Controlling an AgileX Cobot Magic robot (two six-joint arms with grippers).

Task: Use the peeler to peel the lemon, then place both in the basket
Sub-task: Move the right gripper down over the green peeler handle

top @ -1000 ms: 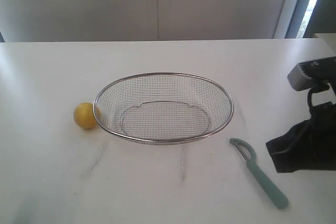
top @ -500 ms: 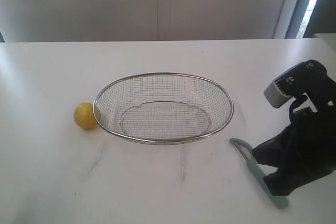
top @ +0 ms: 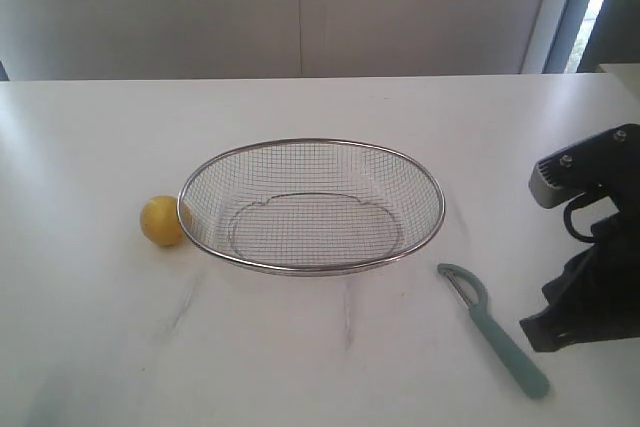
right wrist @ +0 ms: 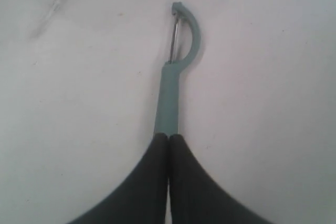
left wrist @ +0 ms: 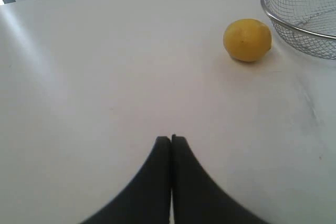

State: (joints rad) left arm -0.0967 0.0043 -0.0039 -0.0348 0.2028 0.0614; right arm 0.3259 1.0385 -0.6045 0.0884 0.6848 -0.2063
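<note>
**Right arm backing off the peeler.** You are viewing the right claw (right wrist: 168, 136) with its jaws pressed together and holding nothing. In the wrist view its tips are hanging over the tail end of the peeler (top: 497, 337) handle.

Half a second ago this arm was covering that handle in the exterior view. Now it is drawing back toward the right edge. The peeler is lying just where it lay, flat on the table (top: 100, 347), near the right end of the basket (top: 300, 270) with its head pointing toward it.

The lemon (top: 162, 220) is sitting just beside the basket's left rim, apparently unpeeled. The left claw (left wrist: 171, 139) is likewise closed and empty over bare table.

You are probably seeing a pick-up not yet made, so the jaws are needing to part before another descent.
</note>
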